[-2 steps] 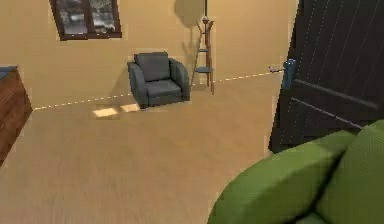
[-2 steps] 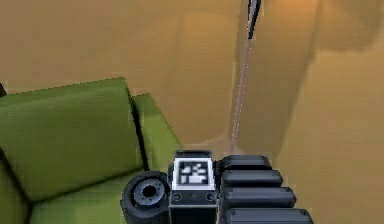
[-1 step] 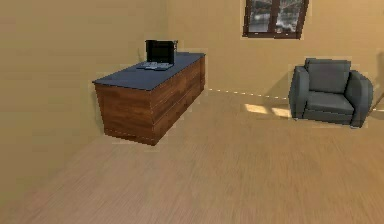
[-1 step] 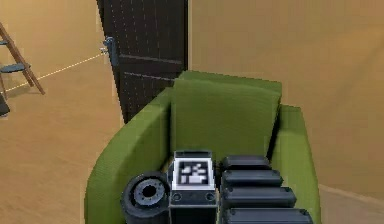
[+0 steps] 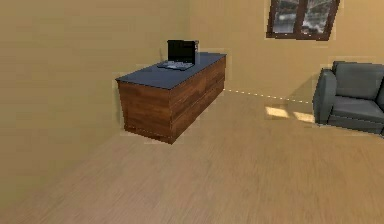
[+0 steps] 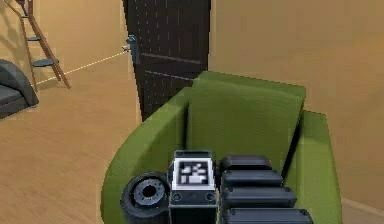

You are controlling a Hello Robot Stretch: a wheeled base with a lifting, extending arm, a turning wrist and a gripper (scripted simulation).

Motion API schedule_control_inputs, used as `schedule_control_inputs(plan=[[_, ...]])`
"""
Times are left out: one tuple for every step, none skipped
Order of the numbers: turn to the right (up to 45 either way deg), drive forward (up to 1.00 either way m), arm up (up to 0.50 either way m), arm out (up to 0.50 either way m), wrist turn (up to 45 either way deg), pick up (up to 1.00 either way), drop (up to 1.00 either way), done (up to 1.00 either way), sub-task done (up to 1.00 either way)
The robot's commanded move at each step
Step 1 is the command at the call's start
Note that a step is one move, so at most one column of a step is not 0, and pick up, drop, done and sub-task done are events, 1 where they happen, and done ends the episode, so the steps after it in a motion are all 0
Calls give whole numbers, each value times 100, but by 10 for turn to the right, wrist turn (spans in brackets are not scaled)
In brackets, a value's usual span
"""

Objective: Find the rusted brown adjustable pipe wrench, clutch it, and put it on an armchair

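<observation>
Starting with the forward view: a desk [image 5: 172, 95] stands well left of the grey chair [image 5: 352, 95], with a laptop [image 5: 181, 52] on top. Judged risk: a wide turn toward the grey chair could clip the desk corner. The floor is bare pale wood and the walls are tan. A window [image 5: 303, 18] sits above and left of the grey chair.

Arm side view: the arm [image 6: 255, 190] and gripper [image 6: 148, 196], a dark round shape, probably end-on, lie against a green chair [image 6: 245, 120], well right of the grey chair [image 6: 12, 92]. Jaw state cannot be told, nor whether anything is held. The wrench's place cannot be established. Judged risk: pivoting this close could knock the arm into the green chair, and a wrench released on its rounded side could slide off. A ladder [image 6: 36, 48] stands just behind the grey chair, with a dark door [image 6: 170, 50] to its right.
</observation>
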Motion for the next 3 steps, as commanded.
schedule_control_inputs(plan=[[0, 0, 0, 38, 0, 0, 0, 0, 0], [0, 0, 0, 0, 450, 0, 0, 0, 0], [0, 0, 0, 0, 450, 0, 0, 0, 0]])
